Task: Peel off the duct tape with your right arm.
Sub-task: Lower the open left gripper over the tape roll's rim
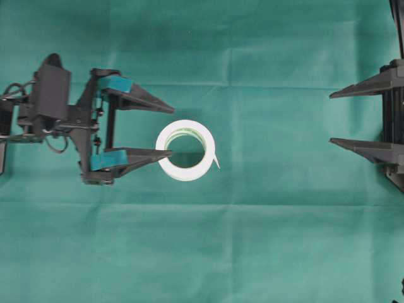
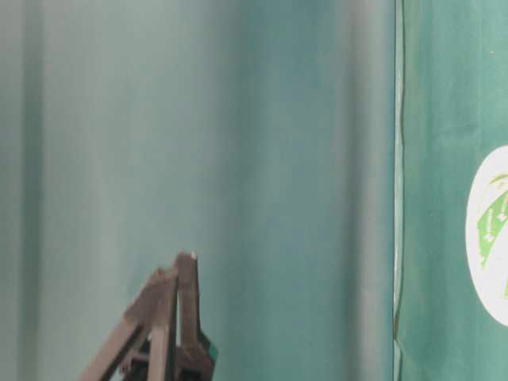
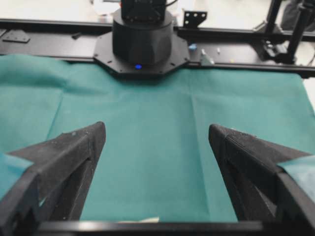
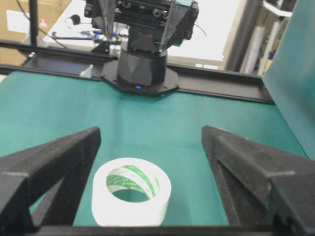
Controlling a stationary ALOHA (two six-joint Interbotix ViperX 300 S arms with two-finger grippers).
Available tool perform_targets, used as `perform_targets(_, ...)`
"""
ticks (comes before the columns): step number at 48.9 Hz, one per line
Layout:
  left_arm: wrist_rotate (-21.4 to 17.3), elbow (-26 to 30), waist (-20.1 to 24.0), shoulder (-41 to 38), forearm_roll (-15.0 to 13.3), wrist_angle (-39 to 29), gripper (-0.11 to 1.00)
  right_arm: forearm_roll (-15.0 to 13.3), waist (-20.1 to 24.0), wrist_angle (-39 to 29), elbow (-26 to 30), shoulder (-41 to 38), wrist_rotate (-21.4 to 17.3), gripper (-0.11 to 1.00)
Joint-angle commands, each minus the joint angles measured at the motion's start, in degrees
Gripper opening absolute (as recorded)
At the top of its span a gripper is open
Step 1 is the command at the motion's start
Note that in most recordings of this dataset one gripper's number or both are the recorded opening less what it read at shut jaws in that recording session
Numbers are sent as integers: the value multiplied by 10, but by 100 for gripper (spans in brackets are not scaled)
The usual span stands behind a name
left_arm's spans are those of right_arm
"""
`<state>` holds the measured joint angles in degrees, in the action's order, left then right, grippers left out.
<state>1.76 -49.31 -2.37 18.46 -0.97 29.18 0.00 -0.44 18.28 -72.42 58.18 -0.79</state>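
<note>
Two plain black fingers [image 4: 54,167] of the right gripper [image 4: 150,172] fill the bottom of the right wrist view, spread wide apart, with nothing between them. So the right gripper is open and empty.

Well beyond and below these fingers, nearer to the left one in that view, lies the duct tape [image 4: 132,196]. It is a white roll lying flat on the green cloth [image 4: 49,113], with a green and white pattern inside its ring.

In the overhead view the right gripper [image 1: 338,118] stays at the edge of the scene, and the duct tape [image 1: 186,150] is well apart from its fingertips. A short loose strip end [image 1: 216,161] points out from the side of the roll that faces this gripper.

The left gripper [image 1: 170,131], with teal patches on its fingers, is also open. Its one fingertip overlaps the near rim of the roll in the overhead view, but is high above it. The other fingertip is also high above the table, clear of the roll. In the left wrist view only a pale sliver of the roll shows at the bottom edge, between the fingers [image 3: 74,162].

In the table-level view, one dark gripper tip [image 2: 178,294] rises at the bottom, and part of the roll [image 2: 488,230] shows at the right edge.
</note>
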Motion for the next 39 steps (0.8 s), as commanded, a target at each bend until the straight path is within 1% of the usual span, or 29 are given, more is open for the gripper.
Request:
perform_targets(1,-1,27,-3,-10,-1,1,97,1,0,4,4,-2,0,69)
perform_targets(8,0,36,-3,-16,-1,-19,97,1,-1,4,2,-1,0,69)
perform_targets(14,1,48,-4,-17,-2,-71,97,1,0,3,2,0,0,69)
perform_targets(19,1,72,-9,-17,-2,-147,97,1,0,3,1,0,0,69)
perform_targets(20,1,82,-11,-17,-2,-176,97,1,0,3,1,0,0,69)
perform_targets(29,1,138,-14,-25,-2,-342,97,1,-1,3,1,1,0,69)
perform_targets(35,1,170,-15,-45,-2,-429,97,1,0,3,1,1,0,69)
perform_targets(39,1,192,-17,-63,-2,-475,97,1,0,3,1,0,0,69)
